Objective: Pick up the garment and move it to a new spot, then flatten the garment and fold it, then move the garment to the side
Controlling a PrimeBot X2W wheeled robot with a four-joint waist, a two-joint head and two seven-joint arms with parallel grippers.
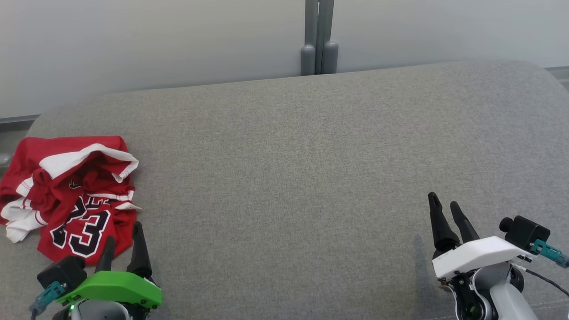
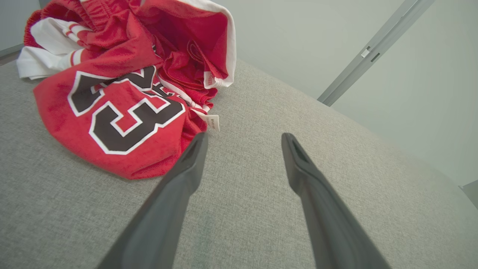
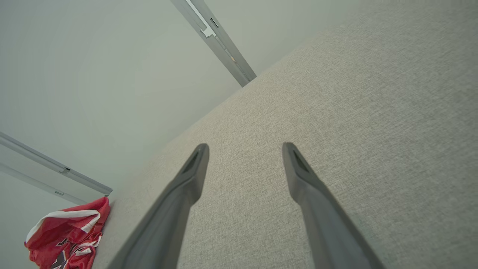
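Observation:
The garment (image 1: 71, 195) is a red jersey with white trim and a black number, lying crumpled at the left end of the grey cushioned surface (image 1: 289, 178). Just below its near edge stands my left gripper (image 1: 123, 233), open, its fingertips at the hem without holding it. In the left wrist view the garment (image 2: 127, 86) fills the upper left, the left gripper (image 2: 244, 139) open beside it. Far off at the lower right my right gripper (image 1: 443, 199) hangs open over bare fabric. The right wrist view has the right gripper (image 3: 244, 147) open and the garment (image 3: 67, 239) small at the lower left.
A pale wall (image 1: 155, 40) with a grey vertical post (image 1: 319, 38) runs behind the surface. The cushion's rounded back edge curves down at both ends. Wide bare fabric lies between the two grippers.

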